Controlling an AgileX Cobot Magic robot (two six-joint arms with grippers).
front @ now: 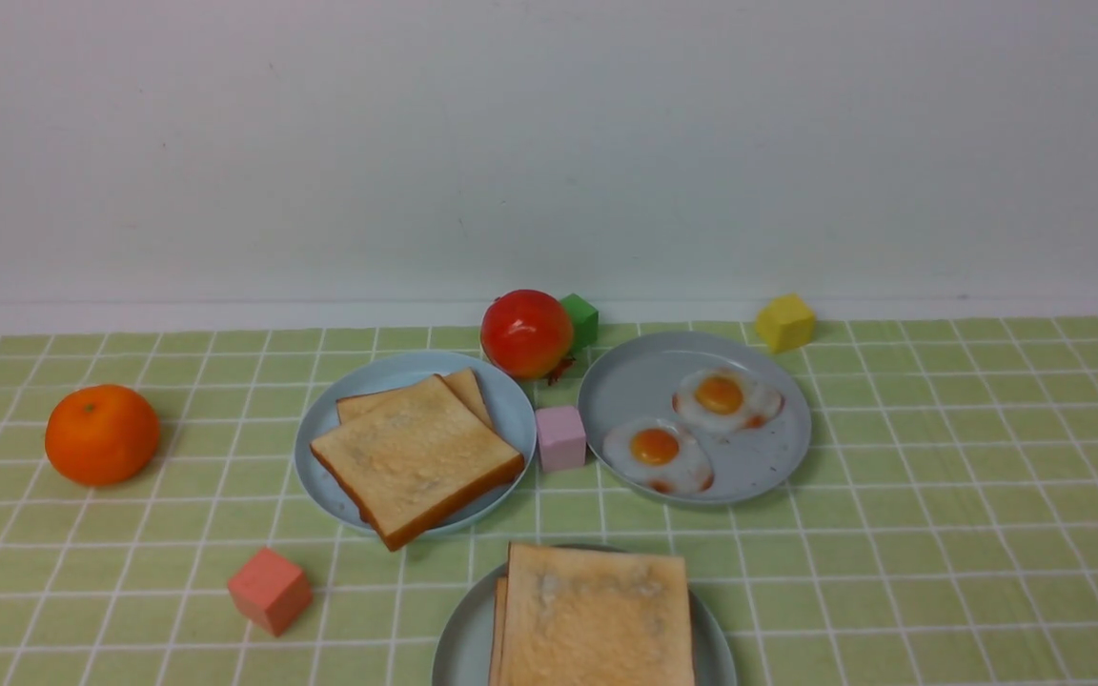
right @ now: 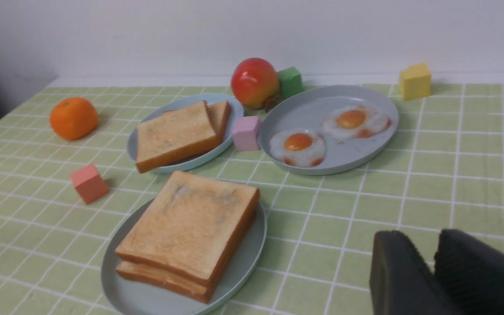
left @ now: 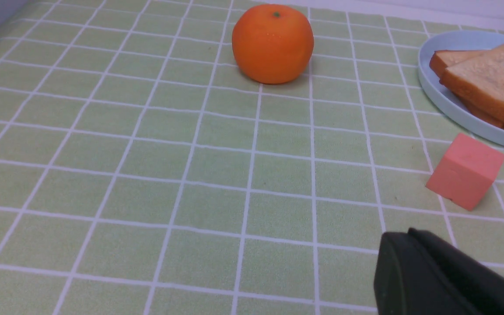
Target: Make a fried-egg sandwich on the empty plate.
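Checked cloth (front: 892, 553) — three plates, apparently two eggs (front: 692, 429)

Sandwich (front: 599, 619) stacked on grey plate (front: 465, 636).

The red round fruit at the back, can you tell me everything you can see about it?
The round red fruit is smooth and shiny, maybe plastic, with yellow-orange low on its side. A dark reddish, ragged tuft sticks out near the bottom on the right. It looks whole and sits on the green checked cloth, between and behind two plates. Right beside it is a green block, partly hidden behind it; I can't tell if they touch. No gripper holds it.
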